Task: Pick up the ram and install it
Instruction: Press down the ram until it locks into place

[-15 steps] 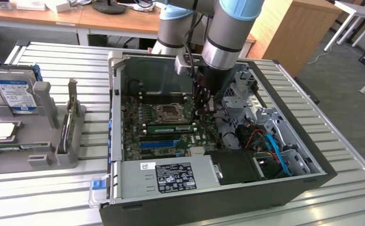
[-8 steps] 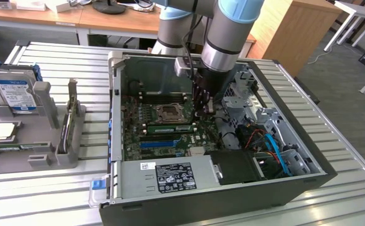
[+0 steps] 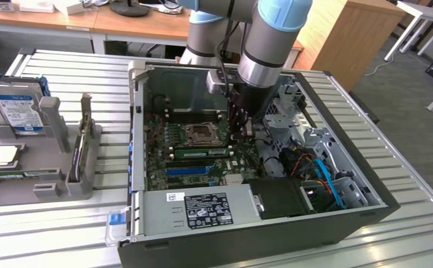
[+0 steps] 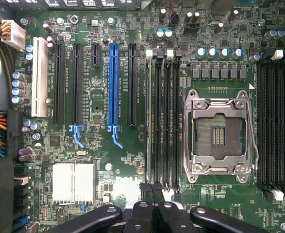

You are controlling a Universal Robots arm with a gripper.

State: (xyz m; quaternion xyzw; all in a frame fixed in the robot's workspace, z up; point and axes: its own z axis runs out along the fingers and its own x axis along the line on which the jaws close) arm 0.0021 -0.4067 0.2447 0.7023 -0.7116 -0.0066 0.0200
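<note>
The hand (image 3: 238,135) is closed, lowered inside the open computer case (image 3: 157,229) on the counter (image 3: 410,223). The ram (image 3: 199,151) lies seated on the motherboard (image 4: 132,160), just at the hand's 8 o'clock in the exterior view, beside the empty processor socket (image 4: 219,136).

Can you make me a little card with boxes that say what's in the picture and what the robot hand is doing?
place: open computer case on a slatted table
gripper: shut, down inside the case, just over the board
ram: green stick, lying along the slots beside the socket
socket: empty
blue slot: empty
tray: on the exterior view's left, holding a hard drive
</note>
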